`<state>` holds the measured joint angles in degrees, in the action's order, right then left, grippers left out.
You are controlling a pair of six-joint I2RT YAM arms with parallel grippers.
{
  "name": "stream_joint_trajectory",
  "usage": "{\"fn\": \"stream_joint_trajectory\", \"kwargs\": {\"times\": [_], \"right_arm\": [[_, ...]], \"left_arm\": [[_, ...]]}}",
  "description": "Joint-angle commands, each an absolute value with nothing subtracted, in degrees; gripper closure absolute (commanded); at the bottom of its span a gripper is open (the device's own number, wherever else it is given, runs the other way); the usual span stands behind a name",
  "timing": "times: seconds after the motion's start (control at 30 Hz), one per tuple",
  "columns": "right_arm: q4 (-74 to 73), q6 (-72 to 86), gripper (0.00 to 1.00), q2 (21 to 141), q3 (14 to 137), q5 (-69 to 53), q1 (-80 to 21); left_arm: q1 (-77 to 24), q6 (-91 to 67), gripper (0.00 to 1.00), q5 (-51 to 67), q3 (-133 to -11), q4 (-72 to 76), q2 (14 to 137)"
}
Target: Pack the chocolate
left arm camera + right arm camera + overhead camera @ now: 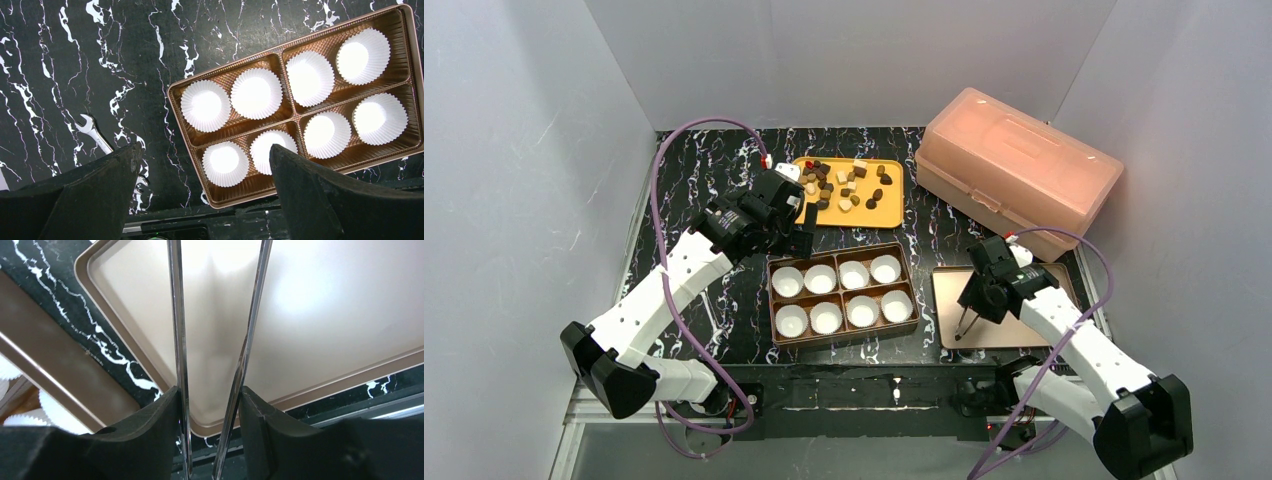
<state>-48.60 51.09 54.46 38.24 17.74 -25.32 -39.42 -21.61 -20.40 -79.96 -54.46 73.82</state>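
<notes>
Two grippers flanked the box [844, 340].
Left gripper [802, 238] hung released at its corner; right gripper [210, 395] clenched tongs [176, 330] over the tray's [325, 315] edge.

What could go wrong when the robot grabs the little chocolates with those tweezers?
The thin tweezers might twist in the right gripper. The tiny chocolate pieces could pop out or roll off the yellow tray when squeezed. A dropped piece might knock a light paper cup crooked.
</notes>
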Motion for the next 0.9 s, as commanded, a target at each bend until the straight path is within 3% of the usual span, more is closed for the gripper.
{"fn": "stream_joint_trajectory", "kwargs": {"times": [0.0,0.87], "right_arm": [[-53.8,51.7,0.48,52.5,41.7,14.9,-26.2],[-70.2,40.9,0.48,55.5,71.7,4.2,-27.6]], "left_arm": [[-38.9,-21.1,0.01,-22.2,-80.8,-55.7,73.5],[-38.6,-25.8,0.00,-28.0,-81.2,-57.4,73.8]]}}
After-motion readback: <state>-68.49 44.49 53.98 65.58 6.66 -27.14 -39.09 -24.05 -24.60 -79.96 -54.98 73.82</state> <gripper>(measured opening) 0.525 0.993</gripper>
